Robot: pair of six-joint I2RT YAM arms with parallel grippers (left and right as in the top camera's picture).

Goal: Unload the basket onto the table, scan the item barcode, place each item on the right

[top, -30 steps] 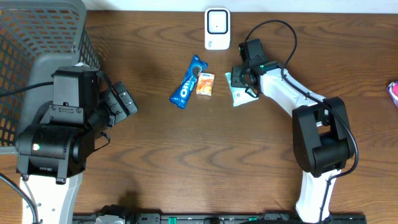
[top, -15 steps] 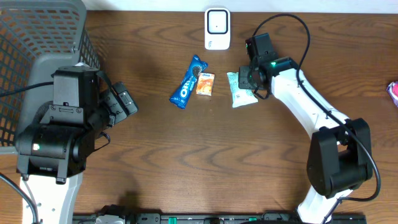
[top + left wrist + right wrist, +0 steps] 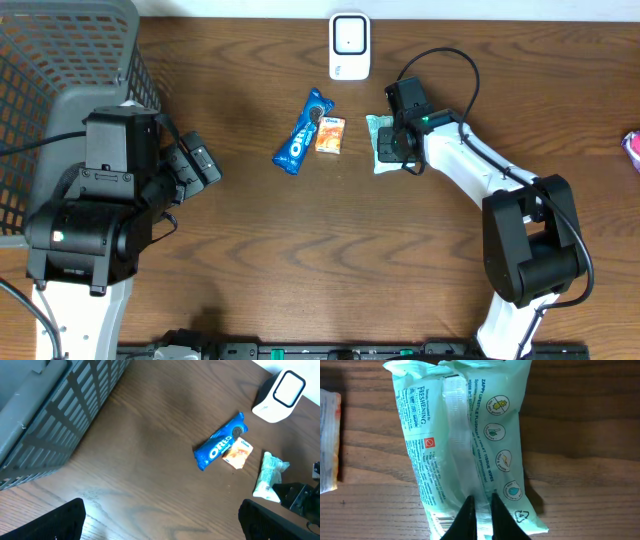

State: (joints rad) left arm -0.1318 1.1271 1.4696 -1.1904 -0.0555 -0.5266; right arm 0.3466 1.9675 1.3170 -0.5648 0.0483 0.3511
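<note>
A pale green wipes packet (image 3: 465, 435) lies seam-up on the wooden table, with a barcode (image 3: 440, 522) at its near left corner. My right gripper (image 3: 481, 515) is shut, with its tips over the packet's raised centre seam. From overhead, the right gripper (image 3: 393, 147) covers part of the green packet (image 3: 380, 128), right of the white scanner (image 3: 349, 45). My left gripper (image 3: 162, 530) hangs open over bare wood at the left, and the same packet (image 3: 267, 475) shows far off in its view.
A blue Oreo pack (image 3: 302, 132) and a small orange packet (image 3: 330, 135) lie just left of the green one. A grey mesh basket (image 3: 60, 60) fills the back left corner. Something pink (image 3: 632, 145) sits at the right edge.
The right arm's wrist swung toward the back right and then came back down over the green packet. The packet has turned slightly. The left arm has not moved.
</note>
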